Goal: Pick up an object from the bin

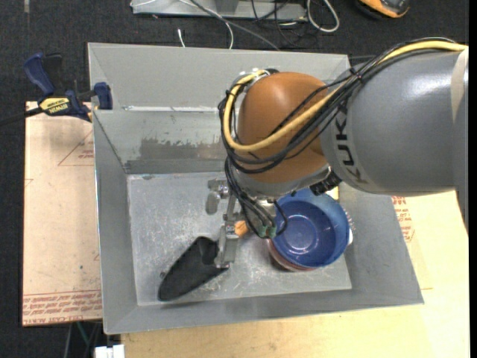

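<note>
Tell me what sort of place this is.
Probably a robotics lab: a grey KUKA arm reaches into a grey metal bin holding a blue round bowl, with loose cables on dark carpet behind.

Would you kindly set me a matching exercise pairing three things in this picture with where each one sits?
Things:
1. bowl
2. black scoop-like object
3. wrist cover

Places:
A. lower left of the bin floor
B. above the bin's middle
C. right side of the bin floor

Pairs: 1-C, 2-A, 3-B.
</note>
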Tool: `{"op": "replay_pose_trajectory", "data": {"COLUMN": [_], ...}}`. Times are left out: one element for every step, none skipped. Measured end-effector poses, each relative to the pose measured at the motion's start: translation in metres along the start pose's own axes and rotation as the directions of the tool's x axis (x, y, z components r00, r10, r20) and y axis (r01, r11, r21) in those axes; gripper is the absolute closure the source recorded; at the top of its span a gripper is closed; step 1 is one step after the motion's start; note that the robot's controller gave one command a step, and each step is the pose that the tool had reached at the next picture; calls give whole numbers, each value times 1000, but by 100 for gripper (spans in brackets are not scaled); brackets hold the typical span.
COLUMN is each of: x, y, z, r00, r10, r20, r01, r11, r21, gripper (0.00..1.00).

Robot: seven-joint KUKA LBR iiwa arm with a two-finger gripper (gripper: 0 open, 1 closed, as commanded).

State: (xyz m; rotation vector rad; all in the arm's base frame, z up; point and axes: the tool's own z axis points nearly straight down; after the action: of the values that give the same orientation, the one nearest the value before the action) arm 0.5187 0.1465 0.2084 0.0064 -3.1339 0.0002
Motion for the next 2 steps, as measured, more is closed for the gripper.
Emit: {"op": "replay_pose_trajectory", "data": {"x": [-2, 5], "y": [-1, 0], "z": [-5, 92], "r00": [1000, 978], "r10": [5, -209], "r20": [8, 9], "r01": [-5, 209], "r11": [1000, 978], "r21": [-1, 0], "gripper": [0, 0]}}
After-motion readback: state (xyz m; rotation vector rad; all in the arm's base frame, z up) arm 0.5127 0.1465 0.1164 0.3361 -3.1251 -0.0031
